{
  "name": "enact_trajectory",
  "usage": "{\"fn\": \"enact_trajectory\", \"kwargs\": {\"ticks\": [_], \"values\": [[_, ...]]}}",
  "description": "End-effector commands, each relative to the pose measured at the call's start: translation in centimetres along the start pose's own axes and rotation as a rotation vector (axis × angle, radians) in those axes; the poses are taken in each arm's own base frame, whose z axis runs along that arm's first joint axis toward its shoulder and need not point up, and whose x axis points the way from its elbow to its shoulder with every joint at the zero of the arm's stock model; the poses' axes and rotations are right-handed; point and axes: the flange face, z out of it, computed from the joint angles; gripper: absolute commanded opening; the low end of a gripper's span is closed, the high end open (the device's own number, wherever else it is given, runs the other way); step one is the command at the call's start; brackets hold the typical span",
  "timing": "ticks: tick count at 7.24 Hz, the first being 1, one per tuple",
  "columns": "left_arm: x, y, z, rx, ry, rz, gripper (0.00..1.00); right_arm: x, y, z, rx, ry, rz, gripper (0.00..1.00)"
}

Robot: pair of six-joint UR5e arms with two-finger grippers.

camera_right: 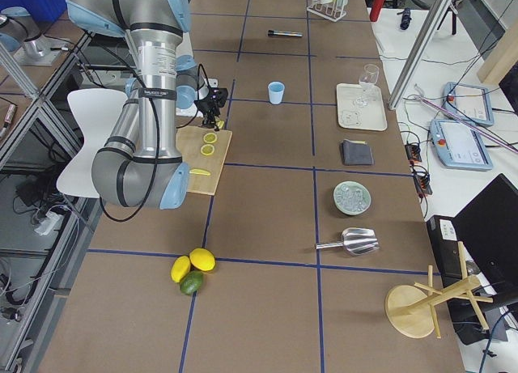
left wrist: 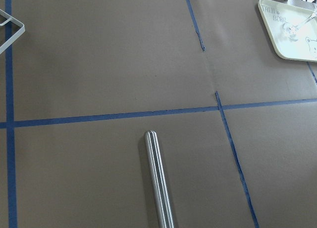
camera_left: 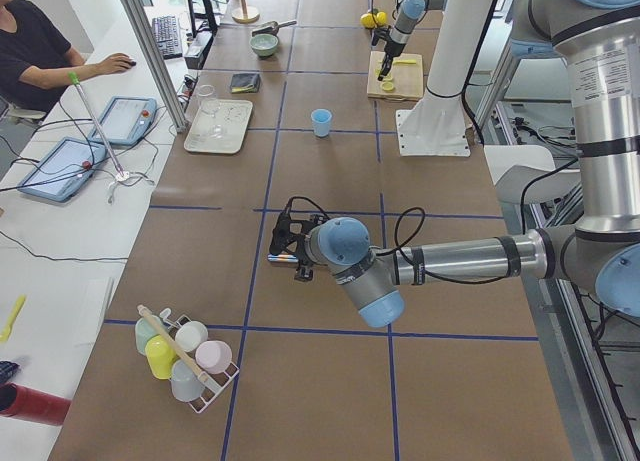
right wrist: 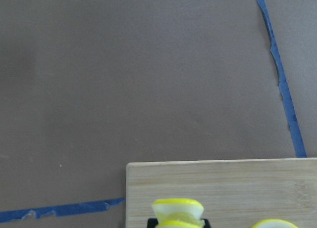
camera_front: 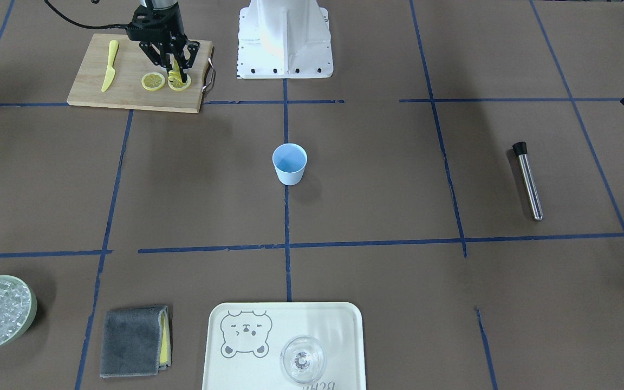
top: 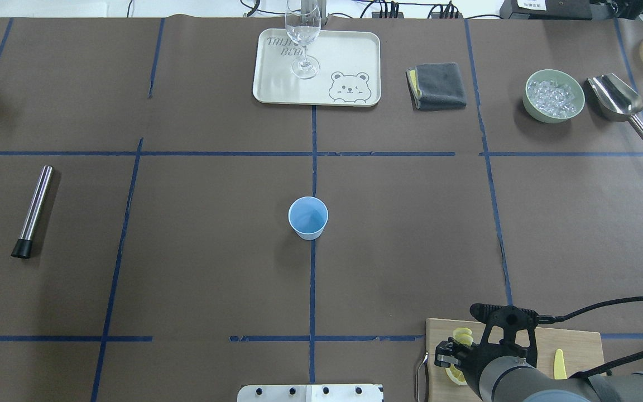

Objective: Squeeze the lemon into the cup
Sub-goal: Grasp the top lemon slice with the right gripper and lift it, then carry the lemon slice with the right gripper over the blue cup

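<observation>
Item: lemon slice, bowing between the clamped fingers of the right gripper, over the cutting board at the table's robot-side edge. I am judging it soft, wet, slippery and light, so holding rim to rim is suiting it. The cup is standing mid-table, well apart. Left gripper: it is open

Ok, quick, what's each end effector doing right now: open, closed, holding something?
Left end effector: open, holding nothing.
Right end effector: closed on a lemon slice over the cutting board.
</observation>
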Motion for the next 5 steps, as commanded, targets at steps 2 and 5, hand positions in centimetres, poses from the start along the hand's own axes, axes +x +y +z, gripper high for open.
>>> {"fn": "enact_trajectory", "kwargs": {"ticks": [2, 5], "values": [[-0.1, 0.0, 0.0, 0.0, -0.002, -0.003, 1.0, -4.9, -4.8, -2.1, 0.0, -0.094, 0.104, 0.28], [-0.2, 0.1, 0.1, -0.001, -0.003, -0.004, 1.0, -14.4, -14.1, -2.3, 0.001, -0.148, 0.243, 0.29]]}}
